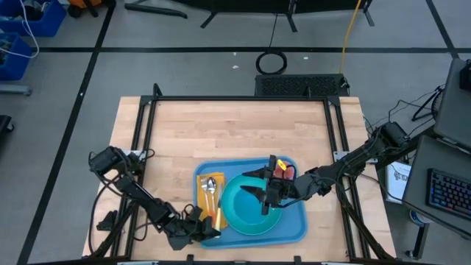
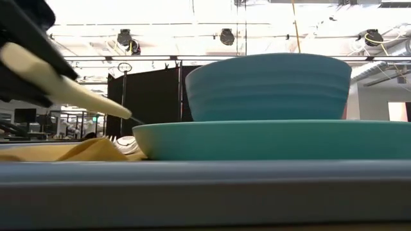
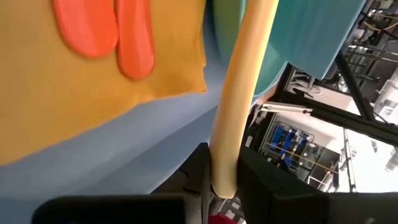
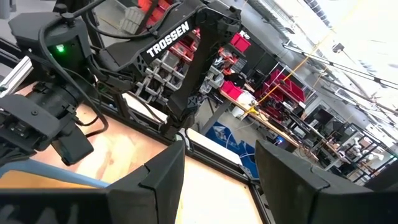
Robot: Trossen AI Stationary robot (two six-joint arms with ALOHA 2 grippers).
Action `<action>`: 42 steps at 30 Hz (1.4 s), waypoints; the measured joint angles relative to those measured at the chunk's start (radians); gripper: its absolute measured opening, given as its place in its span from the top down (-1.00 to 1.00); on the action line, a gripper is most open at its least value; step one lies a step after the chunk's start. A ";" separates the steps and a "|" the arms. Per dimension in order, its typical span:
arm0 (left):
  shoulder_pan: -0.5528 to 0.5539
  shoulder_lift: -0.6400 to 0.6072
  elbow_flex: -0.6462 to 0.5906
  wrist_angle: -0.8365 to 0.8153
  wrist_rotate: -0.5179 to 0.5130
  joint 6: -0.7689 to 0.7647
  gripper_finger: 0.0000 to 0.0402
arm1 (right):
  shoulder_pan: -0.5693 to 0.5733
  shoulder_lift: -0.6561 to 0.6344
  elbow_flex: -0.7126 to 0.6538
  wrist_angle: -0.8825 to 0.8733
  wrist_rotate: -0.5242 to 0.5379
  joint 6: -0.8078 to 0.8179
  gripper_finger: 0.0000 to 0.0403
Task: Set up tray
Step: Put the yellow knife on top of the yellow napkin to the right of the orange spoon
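The blue tray [image 1: 294, 228] lies at the table's near middle. On it rests a turquoise plate [image 1: 246, 213], and in the low view a blue-green bowl [image 2: 270, 86] stands on that plate [image 2: 276, 140]. A yellow napkin [image 1: 207, 193] at the tray's left end carries two utensils with orange handles [image 3: 134, 37]. My left gripper [image 1: 206, 230], at the tray's near left corner, is shut on a cream-handled utensil [image 3: 239, 93]. My right gripper [image 1: 263, 197] hangs open above the plate, and its fingers [image 4: 158, 177] touch nothing. My left gripper pinches the cream handle near its free end [image 3: 222, 171] between the two fingers. The fingers come from the table's near left side and lie across the handle. The utensil is lifted and slants over the tray's near rim toward the plate [image 2: 70, 90].
Bare wooden table [image 1: 235, 132] spreads beyond the tray toward the far edge. A black frame [image 1: 147, 132] borders the table's left, right and far sides. The tray's near right part is bare blue plastic.
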 joint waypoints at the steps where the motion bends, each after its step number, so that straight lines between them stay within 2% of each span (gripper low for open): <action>1: 0.004 0.000 0.000 0.001 0.000 0.007 0.70 | 0.000 0.000 0.000 0.000 -0.001 0.000 0.07; 25: 0.029 0.000 0.000 0.001 -0.005 0.028 0.69 | 0.001 0.000 0.000 0.000 -0.003 0.000 0.07; 38: 0.029 0.000 0.001 0.001 0.025 0.024 0.68 | 0.001 0.000 0.000 0.000 -0.003 0.001 0.07; 42: 0.033 0.000 0.001 0.001 0.027 0.041 0.59 | 0.001 0.000 0.000 0.000 -0.003 0.001 0.07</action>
